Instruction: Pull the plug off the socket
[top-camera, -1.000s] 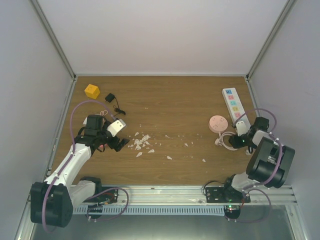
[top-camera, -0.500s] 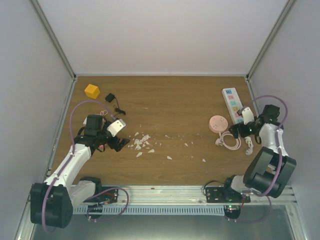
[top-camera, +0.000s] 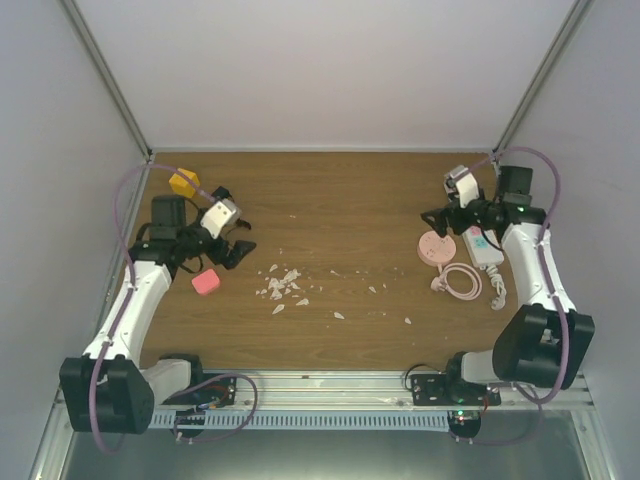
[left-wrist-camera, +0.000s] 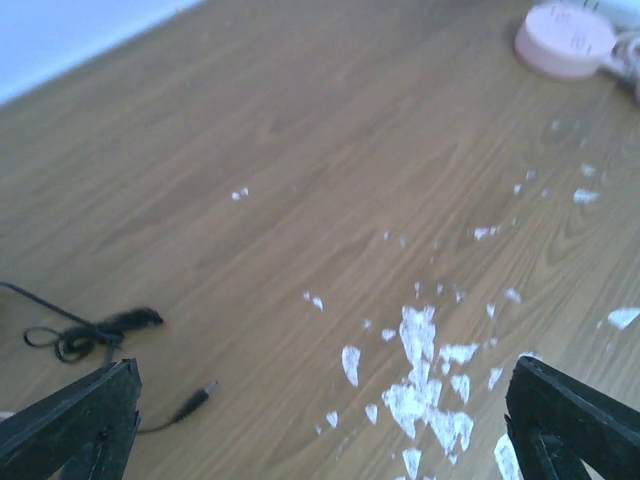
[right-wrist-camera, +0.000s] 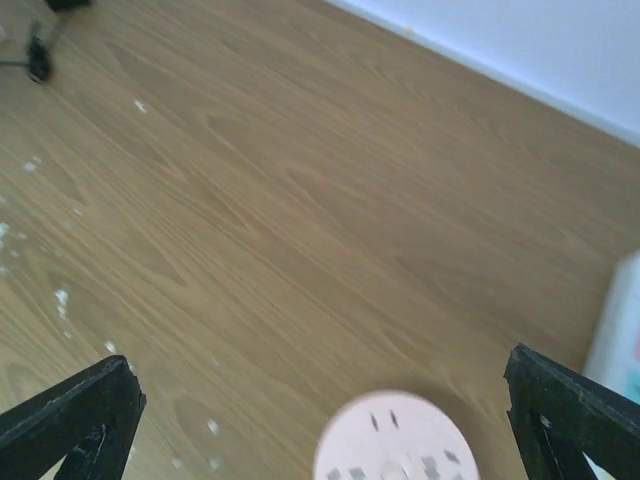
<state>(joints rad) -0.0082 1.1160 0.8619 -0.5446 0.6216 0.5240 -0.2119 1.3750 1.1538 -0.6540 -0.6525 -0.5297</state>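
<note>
The white power strip (top-camera: 481, 244) with coloured sockets lies at the right, its far half hidden under my right arm. A white plug with a short cord (top-camera: 497, 291) lies loose on the wood just below the strip's near end. My right gripper (top-camera: 445, 220) (right-wrist-camera: 330, 400) is open and holds nothing. It hovers just behind a round pink socket (top-camera: 436, 247) (right-wrist-camera: 396, 442). On the left, my other gripper (top-camera: 228, 248) (left-wrist-camera: 325, 400) is also open and holds nothing, above white flakes (left-wrist-camera: 425, 395).
A coiled pink cable (top-camera: 460, 280) lies beside the round socket. On the left are a pink block (top-camera: 206, 282), a yellow cube (top-camera: 183, 182) and a black adapter (top-camera: 220, 195) with a thin cable (left-wrist-camera: 92, 335). Walls close in on three sides.
My right gripper has opened and swung from the strip's near end toward the back, to behind the round socket. The left arm swung back too, uncovering the pink block.
</note>
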